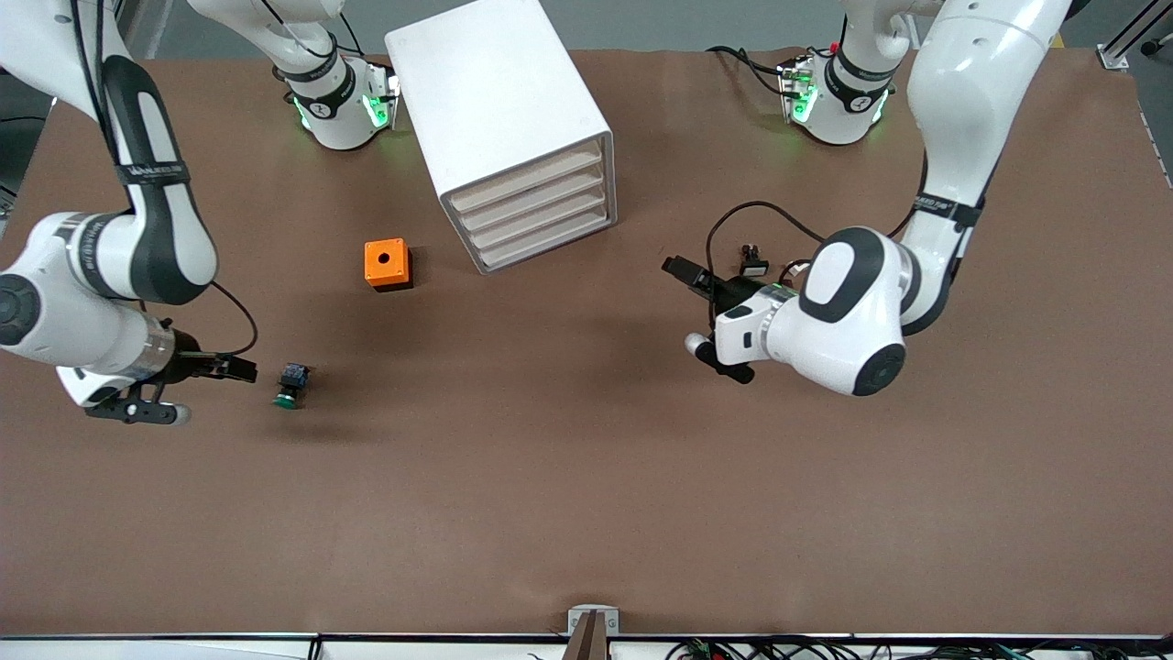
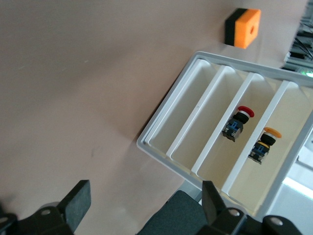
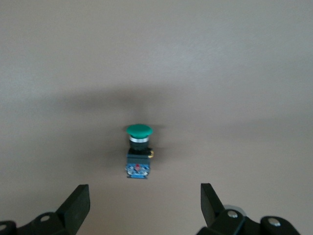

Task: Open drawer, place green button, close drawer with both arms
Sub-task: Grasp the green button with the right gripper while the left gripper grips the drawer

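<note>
Nothing is done yet: the drawer [image 1: 548,247] is closed, the button [image 1: 290,385] lies on the counter [image 1: 586,477], and the left end effector [image 1: 683,270] and right end effector [image 1: 240,368] are both wide open and empty

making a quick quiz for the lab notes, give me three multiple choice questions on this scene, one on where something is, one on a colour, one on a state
1. Where does the button lie?
A. in the drawer
B. on the table beside the right gripper
C. on the cabinet

2. What colour is the button's cap?
A. red
B. yellow
C. green

3. How is the right gripper?
A. open, holding nothing
B. shut on the button
C. shut on the orange cube

Key: 1 B, the front view shows it on the bare table toward the right arm's end. 2 C, the right wrist view shows a green cap. 3 A, its fingers stand wide apart with the button between and ahead of them.
</note>
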You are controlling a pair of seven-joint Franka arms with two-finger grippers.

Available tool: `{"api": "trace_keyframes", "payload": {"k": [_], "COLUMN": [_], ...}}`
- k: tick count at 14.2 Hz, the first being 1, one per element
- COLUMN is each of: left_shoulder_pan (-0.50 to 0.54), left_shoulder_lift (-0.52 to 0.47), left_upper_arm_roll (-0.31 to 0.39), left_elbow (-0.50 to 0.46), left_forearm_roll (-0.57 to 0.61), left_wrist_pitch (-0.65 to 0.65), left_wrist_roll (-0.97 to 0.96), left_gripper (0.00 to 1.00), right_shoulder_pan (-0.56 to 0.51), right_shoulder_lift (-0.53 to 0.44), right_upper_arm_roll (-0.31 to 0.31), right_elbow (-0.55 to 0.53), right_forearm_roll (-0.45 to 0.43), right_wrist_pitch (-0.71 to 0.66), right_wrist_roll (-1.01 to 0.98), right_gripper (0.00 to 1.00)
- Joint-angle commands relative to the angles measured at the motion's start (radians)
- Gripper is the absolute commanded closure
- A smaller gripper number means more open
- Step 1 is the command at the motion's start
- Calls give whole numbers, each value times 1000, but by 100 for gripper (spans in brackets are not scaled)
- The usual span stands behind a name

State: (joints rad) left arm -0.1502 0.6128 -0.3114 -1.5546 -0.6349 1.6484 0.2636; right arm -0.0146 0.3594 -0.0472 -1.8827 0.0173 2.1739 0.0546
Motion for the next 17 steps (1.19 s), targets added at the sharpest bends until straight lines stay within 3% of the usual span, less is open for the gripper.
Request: {"api": "trace_keyframes", "payload": {"k": [1,6,12,17], "left_shoulder_pan": [-2,-34,-136,-209], "left_shoulder_lift": [79,189,240,275], "left_upper_arm_roll": [-15,-15,-15,-15], "left_elbow": [-2,-67,-125,-143], "left_forearm_roll": [-109,-385,-603,-715], "left_wrist_pitch": [40,83,143,162], "left_wrist_roll": [136,392,526,612], "left_gripper": [0,0,0,0], "right_shoulder_pan": [16,13,8,12], "right_shoulder_lift": [39,119,150,188], "right_upper_arm_roll": [3,3,3,3], "right_elbow": [-30,-33,-64,-62], "right_forearm_roll": [-10,-10,-7,0], "right_wrist_pitch": [81,133,136,182], "right_wrist_roll": [44,50,140,142], "right_gripper": [0,0,0,0]}}
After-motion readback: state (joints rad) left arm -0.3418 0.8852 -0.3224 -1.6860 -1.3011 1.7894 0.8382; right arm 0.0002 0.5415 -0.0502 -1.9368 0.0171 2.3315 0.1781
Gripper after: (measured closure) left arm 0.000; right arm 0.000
